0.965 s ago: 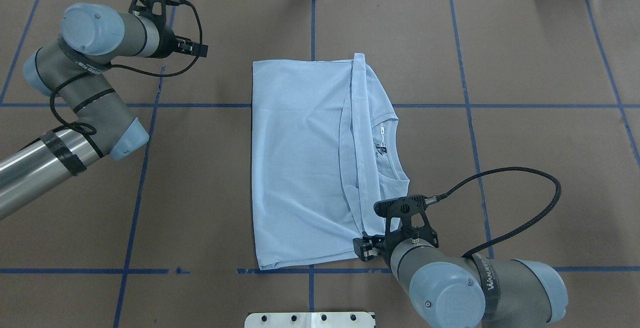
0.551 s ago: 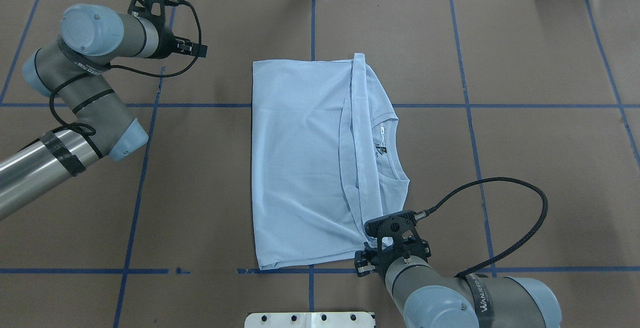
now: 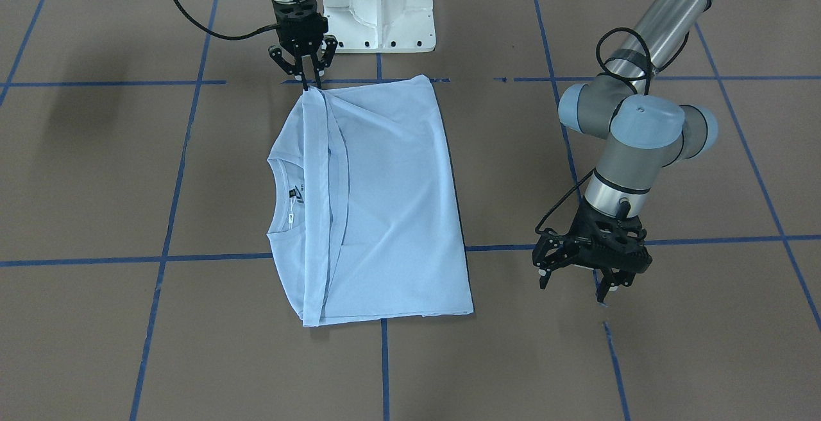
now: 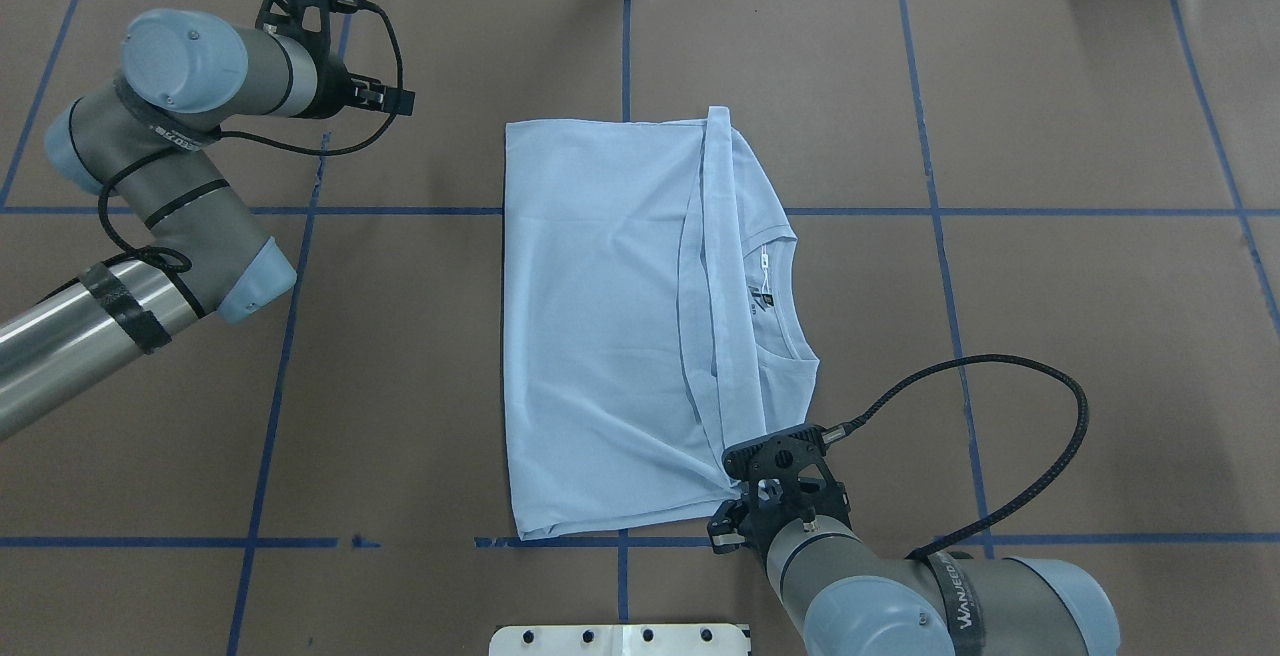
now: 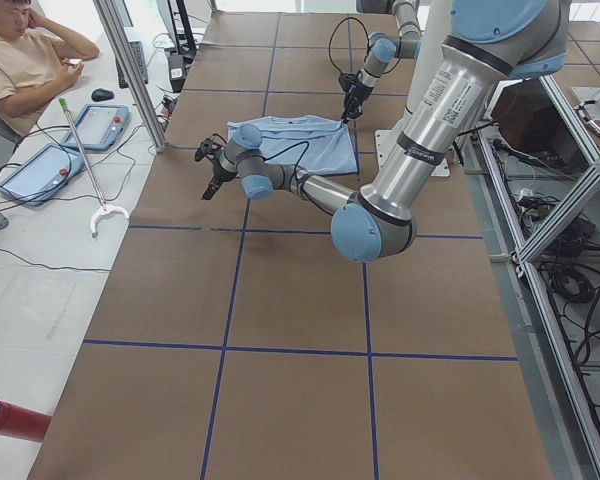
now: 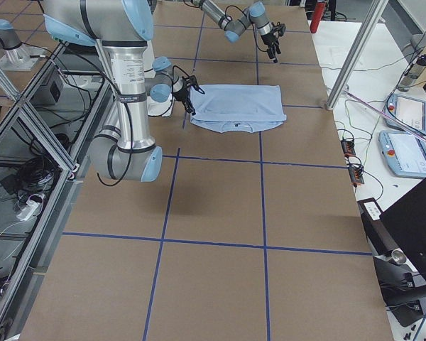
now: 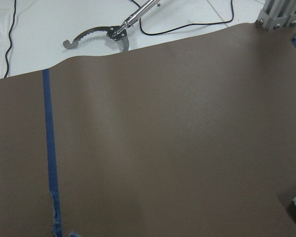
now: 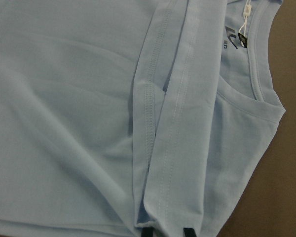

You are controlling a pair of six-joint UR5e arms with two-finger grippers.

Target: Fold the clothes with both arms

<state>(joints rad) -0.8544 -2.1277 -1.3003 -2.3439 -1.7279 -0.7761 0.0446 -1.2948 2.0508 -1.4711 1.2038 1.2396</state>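
Your right gripper (image 3: 309, 83) is closing on the folded shirt's (image 3: 385, 203) corner nearest the base (image 3: 378, 4); your left gripper (image 3: 573, 285) hangs spread, empty, over the table (image 3: 641, 357).

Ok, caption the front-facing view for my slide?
Right gripper is closing on the folded T-shirt's corner; left gripper hangs open, apart from it.

Overhead looks steeply down on the worktop (image 4: 1050, 116); the front view faces it from the opposite side. Both share the T-shirt (image 4: 600, 336). End cameras sit far off, wrist cameras hug close.
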